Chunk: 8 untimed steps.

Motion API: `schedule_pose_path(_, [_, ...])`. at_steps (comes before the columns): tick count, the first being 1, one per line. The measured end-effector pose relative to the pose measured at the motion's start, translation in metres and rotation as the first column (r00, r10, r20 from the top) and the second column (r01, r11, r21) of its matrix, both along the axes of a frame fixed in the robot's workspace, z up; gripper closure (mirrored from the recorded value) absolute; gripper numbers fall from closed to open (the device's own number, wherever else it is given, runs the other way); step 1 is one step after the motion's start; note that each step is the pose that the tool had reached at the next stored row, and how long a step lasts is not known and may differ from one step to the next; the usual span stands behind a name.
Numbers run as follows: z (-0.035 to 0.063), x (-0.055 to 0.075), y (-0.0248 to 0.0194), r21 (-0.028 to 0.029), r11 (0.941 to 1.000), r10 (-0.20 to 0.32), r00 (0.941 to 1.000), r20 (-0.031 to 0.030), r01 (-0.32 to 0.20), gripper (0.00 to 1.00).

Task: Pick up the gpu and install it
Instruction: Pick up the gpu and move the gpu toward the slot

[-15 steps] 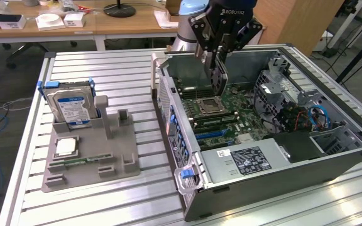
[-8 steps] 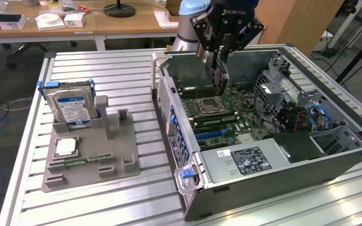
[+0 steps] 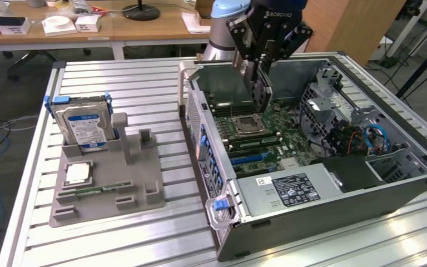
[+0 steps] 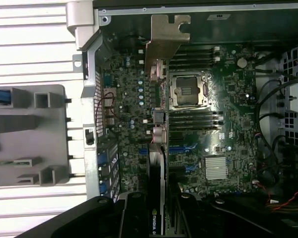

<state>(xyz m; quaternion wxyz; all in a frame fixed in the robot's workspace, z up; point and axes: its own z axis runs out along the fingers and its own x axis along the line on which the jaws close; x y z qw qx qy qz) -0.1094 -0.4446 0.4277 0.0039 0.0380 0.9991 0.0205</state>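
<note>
Holding the gpu (image 3: 264, 94) upright in a part-closed gripper (image 3: 257, 65), jaws clamped on its top edge, hovered inside the case (image 3: 332, 217) over the board (image 4: 228, 99), beside the socket. Judged mid-install: picked up, not yet seated. Called next for lining the card's lower edge with a blue slot (image 4: 181, 148) and the bracket (image 4: 166, 39) with the rear wall. Could not tell the gap to the board; connector edge hidden, card seen edge-on from the wrist.

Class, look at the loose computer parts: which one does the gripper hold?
The gpu, clamped on edge over the motherboard; the hard drive and square silver chip sit in the grey holder.
</note>
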Motion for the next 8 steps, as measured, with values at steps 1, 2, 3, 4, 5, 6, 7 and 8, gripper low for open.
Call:
schedule_pose_path(1, [0.0000,0.0004,0.0000,0.0000,1.0000,0.000,1.0000,0.0000,0.000,0.74])
schedule_pose_path(2, [-0.0001,0.0008,0.0000,0.0000,1.0000,0.000,1.0000,0.0000,0.000,0.74])
schedule_pose_path(3, [-0.0001,0.0012,0.0000,0.0000,1.0000,0.000,1.0000,0.0000,0.000,0.74])
schedule_pose_path(4, [-0.0001,0.0016,0.0000,0.0000,1.0000,0.000,1.0000,0.0000,0.000,0.74])
schedule_pose_path(5, [-0.0001,0.0021,0.0000,0.0000,1.0000,0.000,1.0000,0.0000,0.000,0.74])
schedule_pose_path(6, [-0.0001,0.0025,0.0000,0.0000,1.0000,0.000,1.0000,0.0000,0.000,0.74])
schedule_pose_path(7, [-0.0002,0.0029,0.0000,0.0000,1.0000,0.000,1.0000,0.0000,0.000,0.74])
schedule_pose_path(8, [-0.0002,0.0033,0.0000,0.0000,1.0000,0.000,1.0000,0.0000,0.000,0.74])
